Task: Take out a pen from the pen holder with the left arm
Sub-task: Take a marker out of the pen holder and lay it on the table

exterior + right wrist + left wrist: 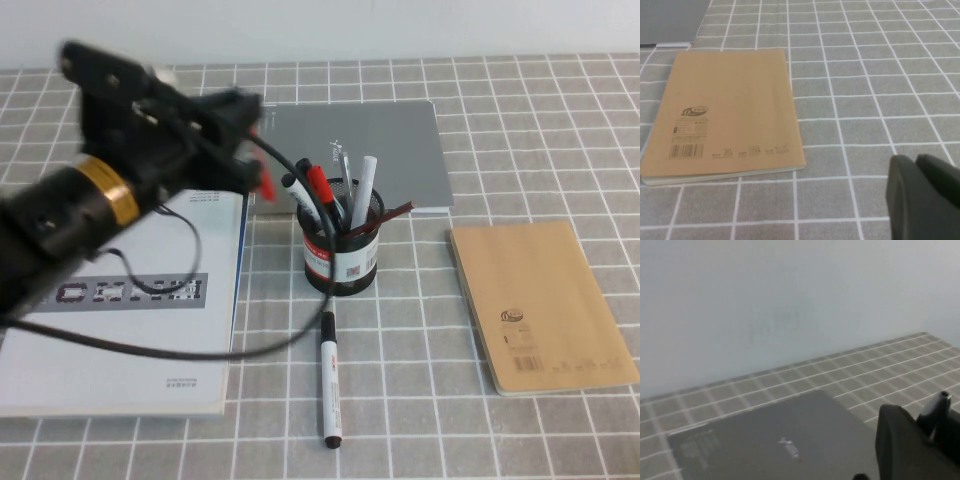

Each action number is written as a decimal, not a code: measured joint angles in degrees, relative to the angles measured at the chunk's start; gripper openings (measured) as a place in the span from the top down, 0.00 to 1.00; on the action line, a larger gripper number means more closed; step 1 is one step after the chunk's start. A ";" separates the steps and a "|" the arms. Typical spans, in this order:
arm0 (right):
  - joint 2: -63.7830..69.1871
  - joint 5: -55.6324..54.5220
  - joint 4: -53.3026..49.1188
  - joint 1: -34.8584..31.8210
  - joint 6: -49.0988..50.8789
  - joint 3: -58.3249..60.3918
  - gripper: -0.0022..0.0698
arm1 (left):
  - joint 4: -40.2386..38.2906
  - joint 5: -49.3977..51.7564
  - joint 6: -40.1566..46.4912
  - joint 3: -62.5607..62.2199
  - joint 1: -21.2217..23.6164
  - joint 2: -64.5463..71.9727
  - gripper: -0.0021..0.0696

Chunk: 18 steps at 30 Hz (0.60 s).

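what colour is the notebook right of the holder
Tan notebook, clearest in the right wrist view; left gripper hovers by the pen holder, right gripper beside notebook.

Tan notebook (pixel 730 110) laid flat on grey checked tablecloth (pixel 865 75), barcode (pixel 688 150) printed near its corner, grey book (pixel 670 20) clipped by one frame corner, dark right gripper (pixel 925 200) seen in the opposite corner

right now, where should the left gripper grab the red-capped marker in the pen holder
I'd grip the red-capped marker by its cap, the part standing clear above the pen holder rim, coming from above and the robot's left, where the left gripper hovers; it leans that way. The right gripper is off beside the tan notebook.
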 joint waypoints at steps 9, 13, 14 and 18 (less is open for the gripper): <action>0.00 0.00 0.00 0.00 0.00 0.00 0.99 | -29.04 40.07 16.29 -3.99 0.00 -14.90 0.88; 0.00 0.00 0.00 0.00 0.00 0.00 0.99 | -61.25 54.45 47.38 -4.91 0.00 -14.45 0.88; 0.00 0.00 0.00 0.00 0.00 0.00 0.99 | -66.04 56.54 52.04 -5.10 0.00 -13.98 0.88; 0.00 0.00 0.00 0.00 0.00 0.00 0.99 | -85.36 67.73 68.18 -5.21 0.00 -8.77 0.88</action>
